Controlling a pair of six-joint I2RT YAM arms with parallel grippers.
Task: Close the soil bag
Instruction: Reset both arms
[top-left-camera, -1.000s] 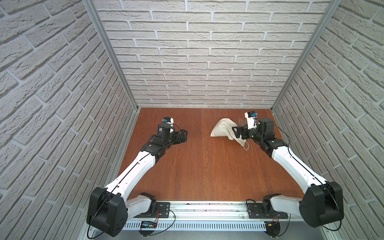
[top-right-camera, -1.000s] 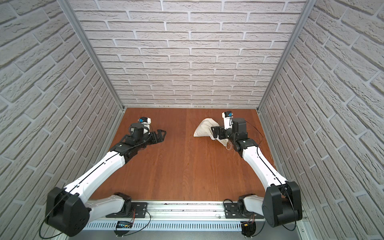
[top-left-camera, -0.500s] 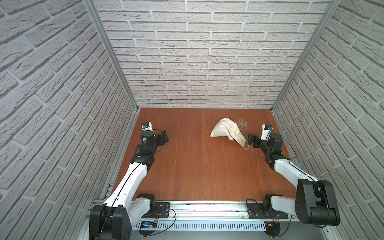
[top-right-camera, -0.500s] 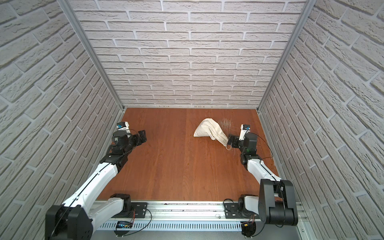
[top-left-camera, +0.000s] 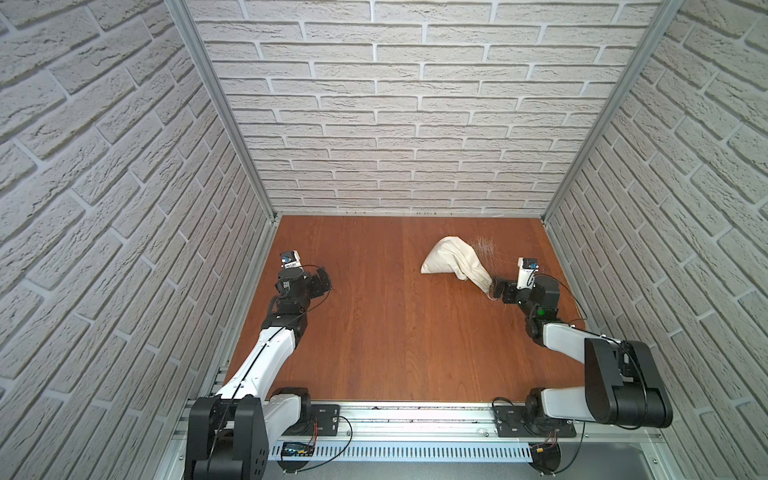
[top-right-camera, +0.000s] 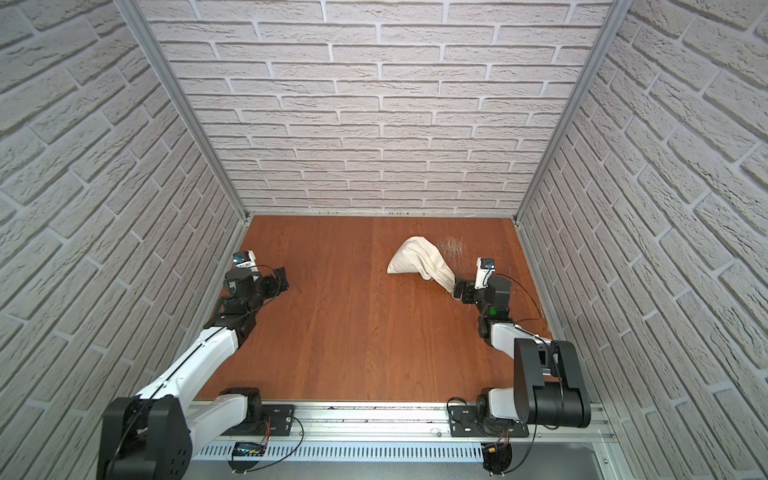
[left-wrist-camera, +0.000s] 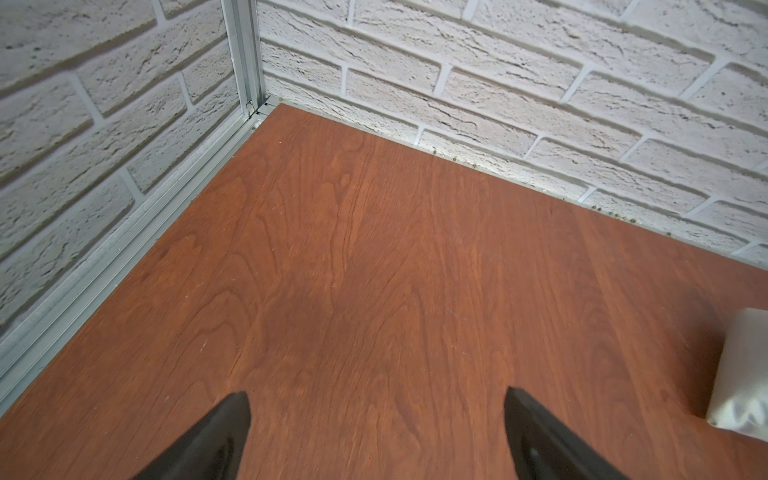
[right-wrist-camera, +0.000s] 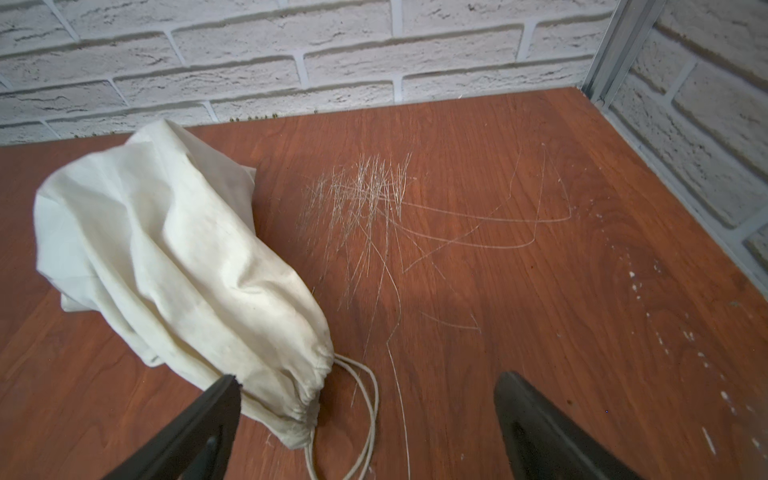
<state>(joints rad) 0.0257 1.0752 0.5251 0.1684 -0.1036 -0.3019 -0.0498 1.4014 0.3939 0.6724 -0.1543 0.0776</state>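
The soil bag (top-left-camera: 451, 264) (top-right-camera: 417, 262) is a cream cloth sack lying on its side on the wooden table, at the back right in both top views. Its gathered neck (right-wrist-camera: 307, 382) points at my right gripper (top-left-camera: 500, 289) (top-right-camera: 463, 291). Two loops of cord (right-wrist-camera: 372, 399) trail from the neck onto the table. In the right wrist view my right gripper (right-wrist-camera: 369, 380) is open; the neck and cord lie between its fingers and one fingertip (right-wrist-camera: 226, 388) overlaps the cloth. My left gripper (top-left-camera: 324, 282) (left-wrist-camera: 376, 395) is open over bare wood near the left wall, far from the bag (left-wrist-camera: 744, 374).
White brick walls (top-left-camera: 415, 124) close in the table on three sides, with metal posts (top-left-camera: 224, 108) at the back corners. A patch of pale scratches (right-wrist-camera: 365, 195) marks the wood beside the bag. The arm bases sit on a rail (top-left-camera: 415, 419) at the front edge.
Over the last second both arms have folded back toward their own side walls. The right gripper has come down toward the bag's neck. The bag has stayed where it was.
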